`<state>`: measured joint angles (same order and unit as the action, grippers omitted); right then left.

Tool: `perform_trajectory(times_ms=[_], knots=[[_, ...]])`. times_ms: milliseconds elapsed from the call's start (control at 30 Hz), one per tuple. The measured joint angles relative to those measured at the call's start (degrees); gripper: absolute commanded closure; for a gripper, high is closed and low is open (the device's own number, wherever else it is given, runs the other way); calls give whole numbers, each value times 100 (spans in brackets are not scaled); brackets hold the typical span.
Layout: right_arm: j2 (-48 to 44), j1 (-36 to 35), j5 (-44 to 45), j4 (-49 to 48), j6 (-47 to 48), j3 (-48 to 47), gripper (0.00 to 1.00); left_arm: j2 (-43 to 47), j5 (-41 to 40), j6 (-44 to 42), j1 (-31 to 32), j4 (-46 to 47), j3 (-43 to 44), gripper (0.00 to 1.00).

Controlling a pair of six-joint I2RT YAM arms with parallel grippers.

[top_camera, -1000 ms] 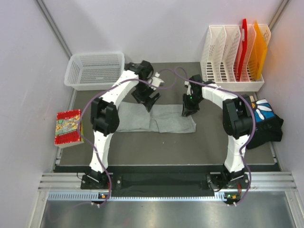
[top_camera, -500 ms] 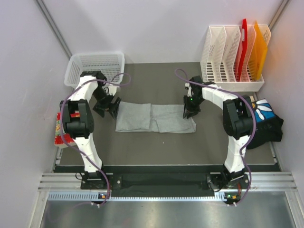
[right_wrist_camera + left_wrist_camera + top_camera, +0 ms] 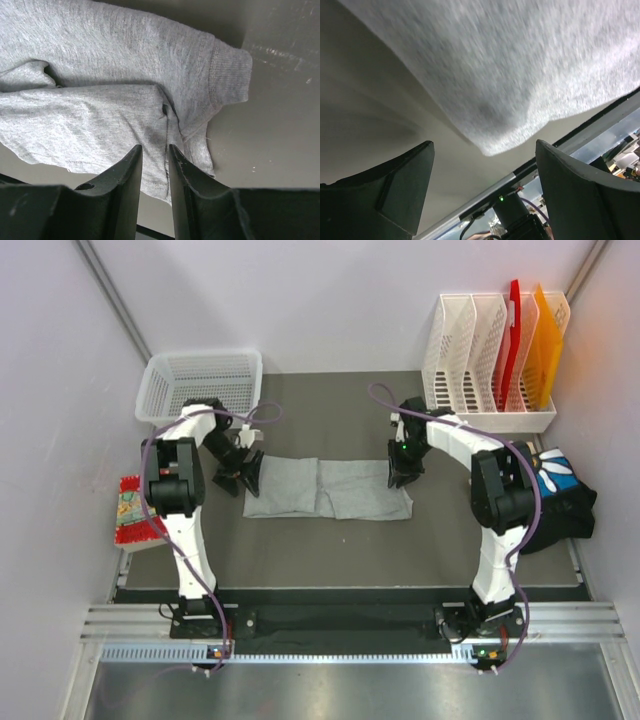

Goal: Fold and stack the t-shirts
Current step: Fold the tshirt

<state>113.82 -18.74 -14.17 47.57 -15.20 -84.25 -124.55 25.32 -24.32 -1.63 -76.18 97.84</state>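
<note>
The dark grey tabletop fills the middle of the overhead view, with pale walls on three sides. Two white arms reach over it from the near edge: the left arm leans out to the left and the right arm bends in from the right.

A grey t-shirt lies flat at the centre of the tabletop, folded into a long strip that runs left to right. A seam where two layers overlap crosses it near its middle.

A white file rack stands at the far right corner, with a red and an orange folder upright in its right-hand slots. A white basket sits at the far left corner. At the right edge lies a heap of clothes, a black shirt with a blue-and-white shirt on top. A red packet rests at the left edge.

The left hand is at the left end of the strip. In its wrist view the fingers are spread wide and hold nothing, and the rounded shirt edge lies just ahead of the gap.

The right hand is down on the right end of the strip. Its fingers are drawn almost together, leaving a narrow slit, and a ridge of the grey cloth runs into that slit, beside the ribbed collar.
</note>
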Motion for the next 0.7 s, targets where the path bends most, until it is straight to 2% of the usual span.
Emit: perform_trajectory(times_ms=[267,400,700], knots=[[-66,-7,46,96,20,-20,72,-96,37,162,37,562,-2,18],[-94,-28,61,173,22,-20,73,-96,24,225,136,680,-15,28],[-118,-28,83,197,24,-22,74,-96,20,223,516,739,-101,42]])
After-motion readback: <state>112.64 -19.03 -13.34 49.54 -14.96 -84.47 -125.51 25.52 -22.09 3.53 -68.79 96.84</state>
